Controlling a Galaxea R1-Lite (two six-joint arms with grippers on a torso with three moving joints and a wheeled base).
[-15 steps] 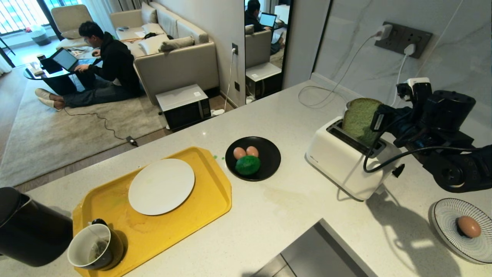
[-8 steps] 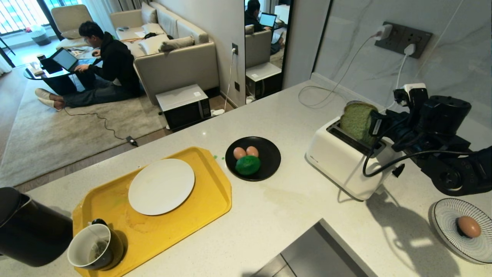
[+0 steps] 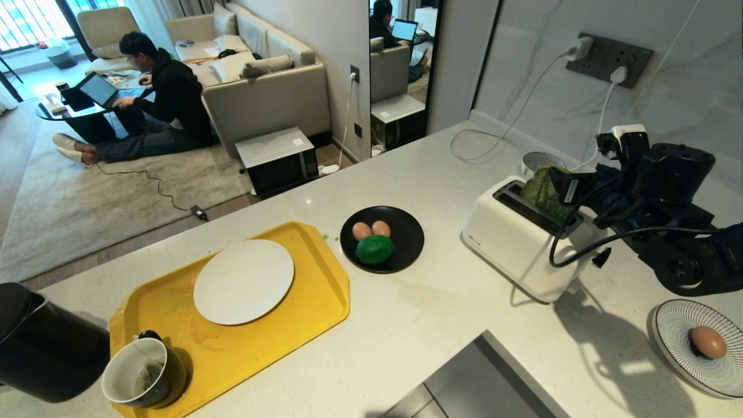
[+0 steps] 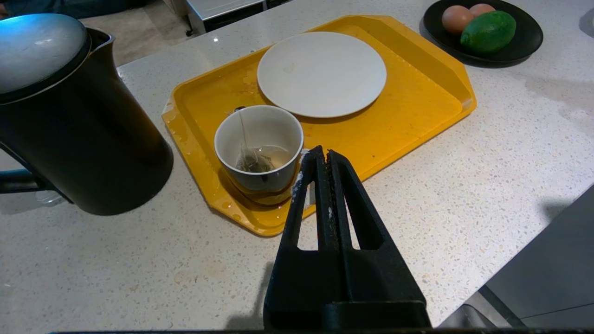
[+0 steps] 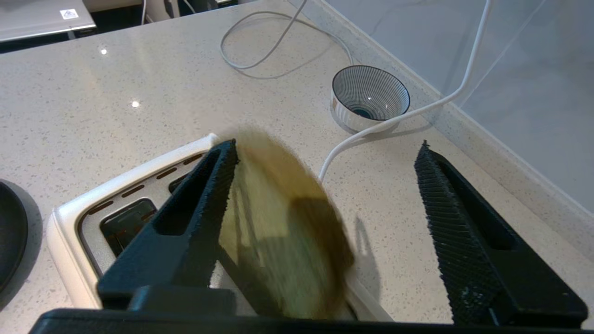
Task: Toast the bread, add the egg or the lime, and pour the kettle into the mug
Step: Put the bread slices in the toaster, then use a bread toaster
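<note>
Your right gripper (image 5: pixel 325 222) stands spread wide over the white two-slot toaster (image 3: pixel 525 244), holding nothing; the square slice of pale green bread with a brown crust (image 3: pixel 543 194) sits in the slot nearer the wall, its upper edge above the rim and its flat face running along the slot. From the wrist camera the slice lies just off one finger (image 5: pixel 211 185), well apart from the other. In the head view the bread is at about nine o'clock from the gripper, touching or nearly so; I cannot tell which. I judge the next move turns on the toaster's lever, which faces the right arm, the nearer one by far. Your left gripper (image 4: pixel 322 160) is pressed together, empty, hovering just beside the short dark mug with a white inside (image 4: pixel 259 148) on the yellow plastic tray (image 3: pixel 313 302), with the tall matte black kettle (image 4: pixel 69 125) at nine o'clock of the mug. Count: one bread slice, one kettle, one mug, one bumpy green lime (image 3: pixel 374 249), three eggs, namely two paired on the round black plate (image 3: pixel 406 229) and a single pinkish-brown egg (image 3: pixel 708 342) on the striped plate (image 3: pixel 673 325) at five o'clock of the toaster.
</note>
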